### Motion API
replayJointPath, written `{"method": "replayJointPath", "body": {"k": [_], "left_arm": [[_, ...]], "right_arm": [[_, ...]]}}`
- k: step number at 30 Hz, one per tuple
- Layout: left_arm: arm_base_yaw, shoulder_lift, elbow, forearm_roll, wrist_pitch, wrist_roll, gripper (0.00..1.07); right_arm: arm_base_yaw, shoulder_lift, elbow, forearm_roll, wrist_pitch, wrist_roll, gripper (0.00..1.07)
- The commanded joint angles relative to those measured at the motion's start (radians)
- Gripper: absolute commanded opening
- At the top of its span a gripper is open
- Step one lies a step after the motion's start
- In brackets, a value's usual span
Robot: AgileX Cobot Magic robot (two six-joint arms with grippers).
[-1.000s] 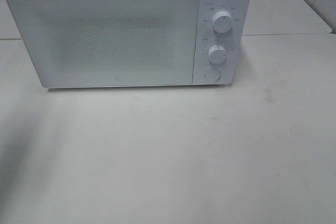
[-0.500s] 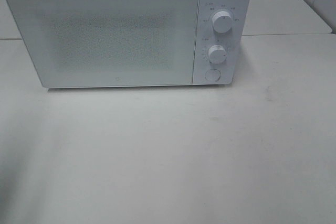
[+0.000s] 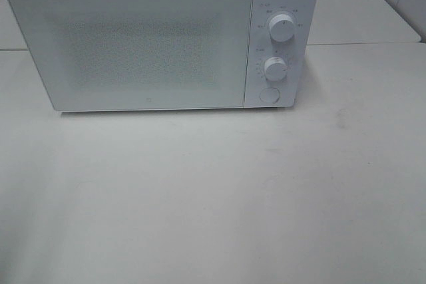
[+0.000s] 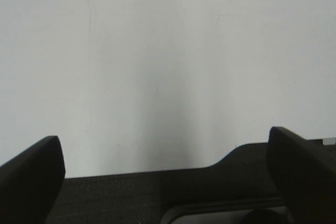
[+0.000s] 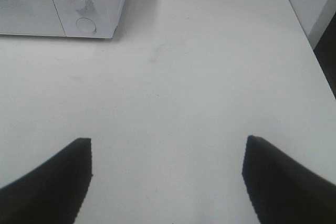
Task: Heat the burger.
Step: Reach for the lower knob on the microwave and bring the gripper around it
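microwave (image 3: pixel 160 38) shut, on table (image 3: pixel 213 197); left fingers (image 4: pixel 29 182) spread wide, right fingers (image 5: pixel 47 187) spread apart

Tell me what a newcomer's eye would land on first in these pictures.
The big white microwave at the back of the pale table, door shut, dominates the high view. On its right panel the upper knob sits above the lower knob, with a round button beneath. In the wrist views, the left tool and right tool each stand wide open, holding nothing.
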Motion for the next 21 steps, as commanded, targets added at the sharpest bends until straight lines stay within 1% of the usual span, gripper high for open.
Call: {"method": "replayJointPath", "body": {"k": [1,3,4,8,10,14,16,18,19,21], "left_arm": [[0.003,-0.110,0.008,0.014,-0.006,-0.007,0.99],[0.003,-0.134,0.008,0.016,-0.006,-0.007,0.99],[0.003,-0.176,0.008,0.016,-0.006,-0.007,0.99],[0.003,-0.237,0.008,0.016,-0.006,-0.007,0.99],[0.003,-0.295,0.008,0.016,-0.006,-0.006,0.99],[0.003,-0.350,0.008,0.016,-0.006,-0.002,0.99],[0.003,-0.431,0.008,0.015,-0.006,-0.002,0.99],[0.003,-0.451,0.008,0.016,-0.006,-0.002,0.99],[0.003,-0.493,0.008,0.016,-0.006,-0.002,0.99],[0.003,-0.509,0.008,0.016,-0.006,-0.002,0.99]], "right_arm": [[-0.008,-0.027,0.001,0.002,-0.006,0.008,0.76],[-0.008,-0.027,0.001,0.002,-0.006,0.008,0.76],[-0.008,-0.027,0.001,0.002,-0.006,0.008,0.76],[-0.008,-0.027,0.001,0.002,-0.006,0.008,0.76],[-0.008,-0.027,0.001,0.002,-0.006,0.008,0.76],[-0.008,-0.027,0.001,0.002,-0.006,0.008,0.76],[-0.008,-0.027,0.001,0.002,-0.006,0.008,0.76],[-0.008,-0.027,0.001,0.002,-0.006,0.008,0.76],[-0.008,-0.027,0.001,0.002,-0.006,0.008,0.76],[-0.008,-0.027,0.001,0.002,-0.006,0.008,0.76]]}}
